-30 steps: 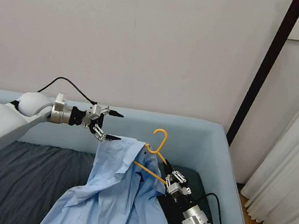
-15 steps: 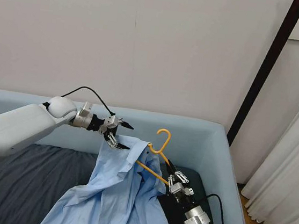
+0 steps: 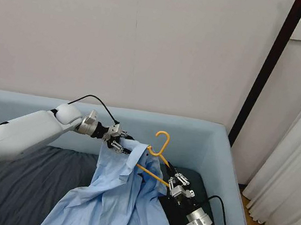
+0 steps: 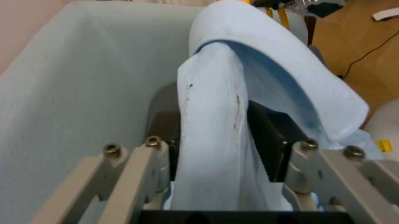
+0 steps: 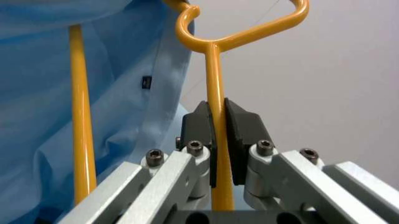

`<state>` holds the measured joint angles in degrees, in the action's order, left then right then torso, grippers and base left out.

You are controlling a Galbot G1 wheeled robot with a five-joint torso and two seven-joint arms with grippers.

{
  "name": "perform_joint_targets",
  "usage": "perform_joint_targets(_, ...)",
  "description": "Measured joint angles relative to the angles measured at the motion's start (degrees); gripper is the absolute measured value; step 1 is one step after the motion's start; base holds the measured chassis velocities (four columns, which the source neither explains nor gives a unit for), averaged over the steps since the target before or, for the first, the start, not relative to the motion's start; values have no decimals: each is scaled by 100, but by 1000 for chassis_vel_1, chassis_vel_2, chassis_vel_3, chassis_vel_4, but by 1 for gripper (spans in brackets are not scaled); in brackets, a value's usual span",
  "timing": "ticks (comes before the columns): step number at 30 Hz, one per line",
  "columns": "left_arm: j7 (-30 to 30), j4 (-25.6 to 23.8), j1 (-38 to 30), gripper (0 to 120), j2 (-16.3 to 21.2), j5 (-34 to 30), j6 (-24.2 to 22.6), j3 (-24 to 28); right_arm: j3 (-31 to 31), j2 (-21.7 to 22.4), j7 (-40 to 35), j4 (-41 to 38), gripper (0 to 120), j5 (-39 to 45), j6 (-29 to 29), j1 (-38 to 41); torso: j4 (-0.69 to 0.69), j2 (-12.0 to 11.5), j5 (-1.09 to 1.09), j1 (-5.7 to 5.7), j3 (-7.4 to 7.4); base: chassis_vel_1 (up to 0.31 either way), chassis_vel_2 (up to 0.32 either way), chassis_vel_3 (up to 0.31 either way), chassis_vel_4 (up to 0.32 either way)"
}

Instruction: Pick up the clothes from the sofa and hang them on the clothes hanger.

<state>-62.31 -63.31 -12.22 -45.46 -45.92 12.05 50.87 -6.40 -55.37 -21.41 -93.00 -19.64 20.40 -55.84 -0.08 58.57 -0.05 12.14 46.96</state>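
The shirt point(image 3: 114, 195) is being fitted onto the hanger point(image 5: 213, 74), clamped in the right pincer point(image 5: 218, 122); its collar, between the closing fingers of the left pincer point(image 3: 119, 142), likely needs pulling across.

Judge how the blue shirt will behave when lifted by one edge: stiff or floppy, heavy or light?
Likely floppy: the blue shirt drapes in folds from the orange hanger and bunches inside the left gripper. Probably light: the cloth looks thin.
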Motion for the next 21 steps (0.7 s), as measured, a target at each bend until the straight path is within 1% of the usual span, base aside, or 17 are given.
perform_joint_targets(3,-24,-22,40,22,41,0,6,-15,-6,6,5,9,5,-2,6,0,0,0,0,0,0,0,0,0,0)
perform_joint_targets(4,-24,-22,40,22,41,0,6,-15,-6,6,5,9,5,-2,6,0,0,0,0,0,0,0,0,0,0)
perform_joint_targets(7,-67,-115,92,10,97,15,7,-21,-14,-3,6,28,5,-7,22,3,0,0,0,0,0,0,0,0,0)
perform_joint_targets(13,-76,-173,136,8,154,32,10,-45,-24,-25,4,31,5,-32,44,8,0,0,0,0,0,0,0,0,0)
perform_joint_targets(19,-4,-233,300,8,239,59,57,-192,-52,-6,32,-26,5,-24,15,5,0,0,0,0,0,0,0,0,0)
perform_joint_targets(21,63,-250,388,8,277,61,69,-275,-53,23,44,-126,13,52,3,-23,0,0,-1,0,0,0,0,0,0)
